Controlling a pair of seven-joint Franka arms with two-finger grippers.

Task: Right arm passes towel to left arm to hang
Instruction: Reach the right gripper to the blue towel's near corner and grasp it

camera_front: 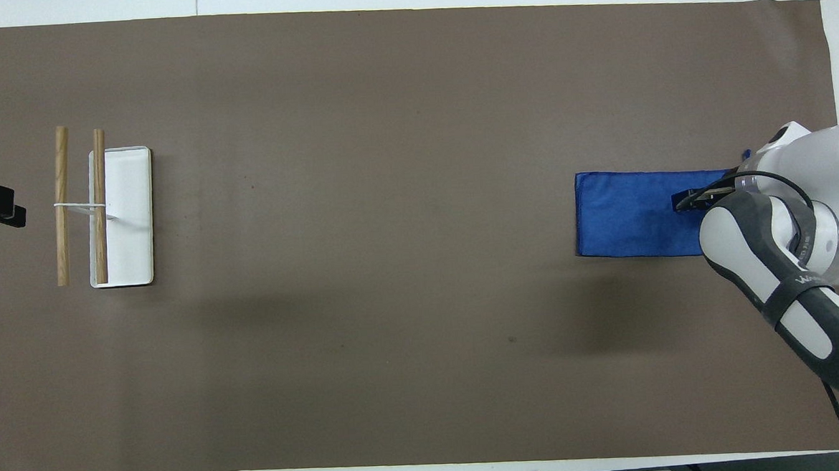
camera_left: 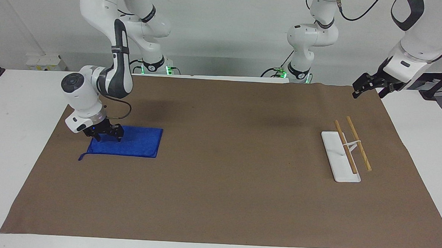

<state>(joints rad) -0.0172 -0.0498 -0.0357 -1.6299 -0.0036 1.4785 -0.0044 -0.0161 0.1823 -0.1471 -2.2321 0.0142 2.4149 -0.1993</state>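
The right gripper (camera_left: 106, 135) sits low on the flat towel (camera_left: 130, 142), jaws' state unclear; nothing lifted, so pickup, handover and hanging remain. The left gripper (camera_left: 368, 87) waits.

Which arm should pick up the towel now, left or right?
Right. The right claw is already low at the end of the blue towel toward the right arm's end of the table. The left claw waits over the brown mat's corner, past the wooden rack.
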